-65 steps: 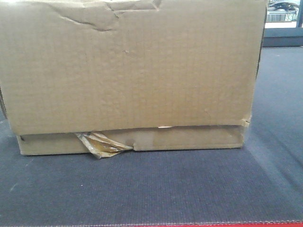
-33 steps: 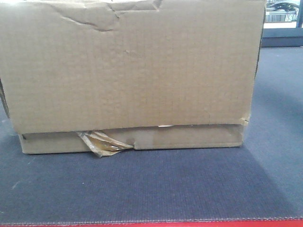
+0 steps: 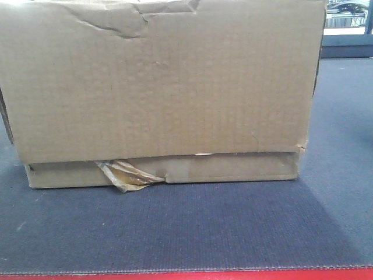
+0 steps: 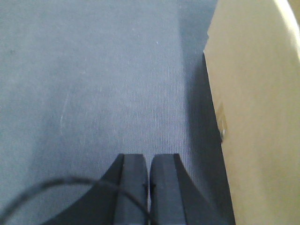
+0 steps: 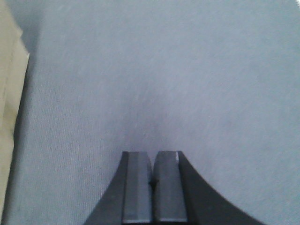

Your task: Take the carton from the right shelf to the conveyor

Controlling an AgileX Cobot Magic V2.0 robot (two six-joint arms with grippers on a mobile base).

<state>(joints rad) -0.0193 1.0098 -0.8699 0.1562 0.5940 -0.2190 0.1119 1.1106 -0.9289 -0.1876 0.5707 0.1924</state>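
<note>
The carton (image 3: 163, 87) stands upright on the conveyor (image 3: 186, 233) and fills most of the exterior front-facing view. Its near face is plain brown corrugated board. A crease runs across the upper left of that face, just below the top edge. Along the bottom, a lower flap shows beneath the main panel as a separate narrow band. A twisted strip of yellowish clear tape (image 3: 125, 177) hangs from the lower left of the carton, and its tip touches the belt. The belt surface is dark grey with a fine ribbed texture. A red edge strip (image 3: 186, 275) borders the belt along its near side.

The left gripper (image 4: 148, 187) hangs over bare belt, just to the left of the carton's left side wall (image 4: 258, 117). The gripper and the wall are apart, with a shadowed strip of belt between them. The jaws are closed together, with only a thin seam between the two black fingers, and hold nothing. A dark cable (image 4: 47, 192) loops across the near left of this view.

The right gripper (image 5: 152, 187) hangs over bare belt to the right of the carton, whose edge (image 5: 9, 93) shows at the left margin of the right wrist view, well apart from the gripper. Its jaws are likewise pressed together and grip nothing.
</note>
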